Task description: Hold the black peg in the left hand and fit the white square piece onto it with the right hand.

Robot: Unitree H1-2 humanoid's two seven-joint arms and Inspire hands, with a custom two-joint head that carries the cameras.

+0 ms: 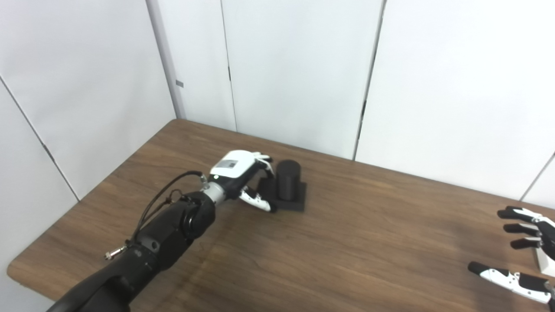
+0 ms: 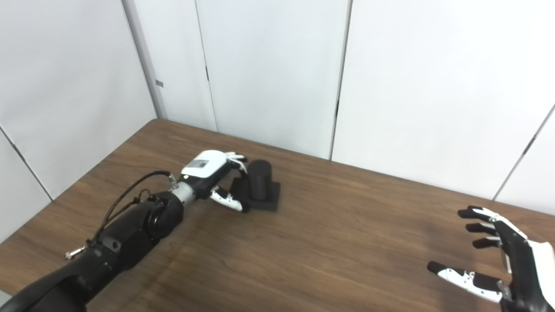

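**Left hand at the black peg; right hand apart, near the white piece**

As I read both head views from my station, the wooden table [image 1: 347, 242] serves as my reference. Nearest me, at the table's right front corner, the right hand [image 2: 507, 255] hovers with fingers and thumb spread, gripping nothing. Just behind its palm, at the frame edge, I see a corner of the white square piece [image 1: 545, 262]; whether the hand touches it I cannot tell. Farther in, toward the table's left rear, the left hand [image 1: 243, 180] sits against the black peg [image 1: 288, 180], an upright cylinder on a flat square base resting on the table. Its fingers curl beside the cylinder and the thumb lies at the base's near edge; a closed grip I cannot confirm. Beyond the table stand white wall panels [image 1: 295, 65].
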